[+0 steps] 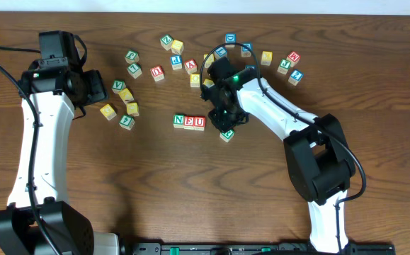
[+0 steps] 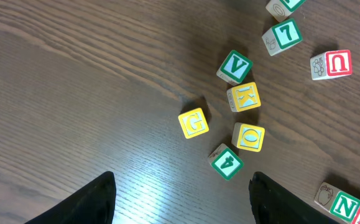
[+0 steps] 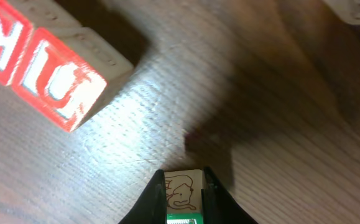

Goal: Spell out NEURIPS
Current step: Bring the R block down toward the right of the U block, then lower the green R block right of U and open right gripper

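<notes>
Cube (image 3: 183, 186), green face, letter unreadable, is clamped between the right fingers (image 3: 157, 198), close over the bench (image 3: 167, 124); contact with it cannot be told. The N-E-U row (image 1: 189, 122) lies ahead-left of these fingers, near but apart, its long axis running nearly toward them, U (image 3: 58, 87) end nearest. Probably R, which goes beside U. The left fingers (image 2: 105, 199) are released, with 5 stray cubes (image 2: 248, 137) ahead and the row farther off.
</notes>
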